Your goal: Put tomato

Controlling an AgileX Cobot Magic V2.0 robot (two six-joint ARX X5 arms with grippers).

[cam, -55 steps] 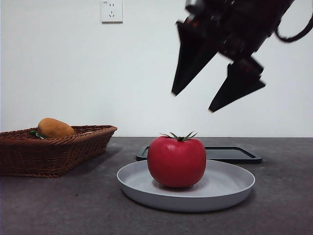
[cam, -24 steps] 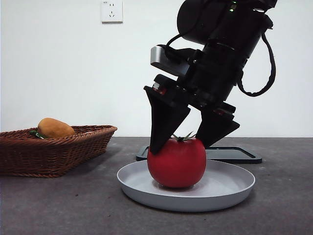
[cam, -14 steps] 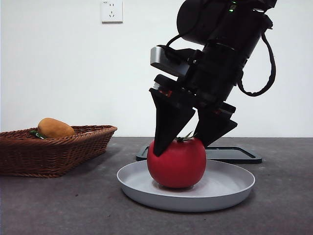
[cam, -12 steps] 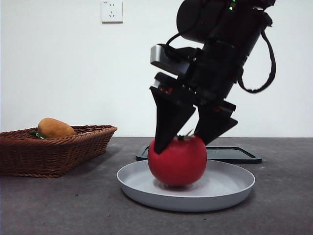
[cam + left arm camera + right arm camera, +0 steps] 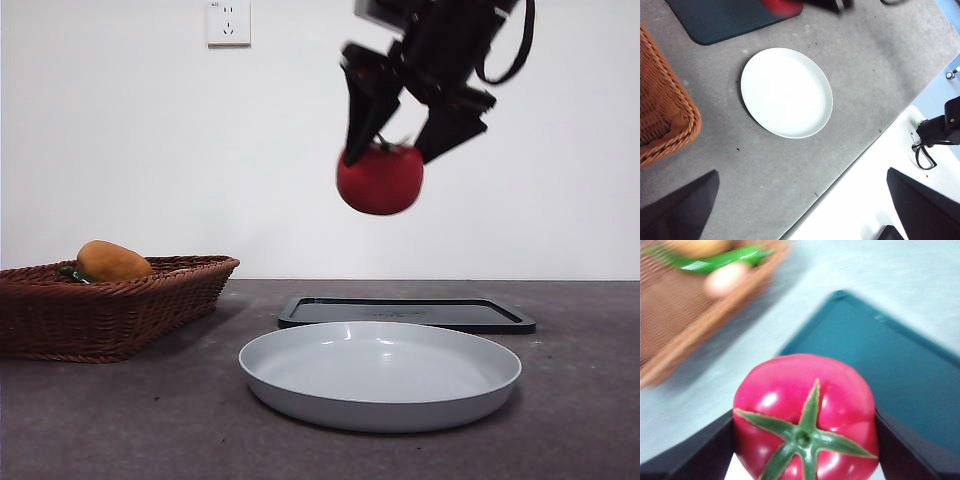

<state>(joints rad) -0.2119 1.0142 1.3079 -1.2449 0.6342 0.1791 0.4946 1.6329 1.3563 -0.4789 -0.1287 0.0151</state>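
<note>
The red tomato [image 5: 380, 180] with its green star stem hangs high in the air, above the grey plate [image 5: 380, 375]. My right gripper [image 5: 405, 140] is shut on the tomato from above, one black jaw on each side; the right wrist view shows the tomato [image 5: 805, 415] held between the jaws [image 5: 805, 440]. The tomato also shows as a red blur in the left wrist view [image 5: 782, 6]. The plate [image 5: 786, 92] holds nothing. My left gripper [image 5: 805, 210] is open and waits high above the table's near edge.
A brown wicker basket [image 5: 110, 300] at the left holds an orange-brown oval fruit [image 5: 113, 262]; the right wrist view shows a green vegetable [image 5: 720, 260] in it too. A flat dark tray [image 5: 405, 313] lies behind the plate. The table's edge [image 5: 850, 170] runs near the plate.
My right gripper came down, shut on the tomato on the plate, and lifted it high above the plate. The plate now holds nothing.
</note>
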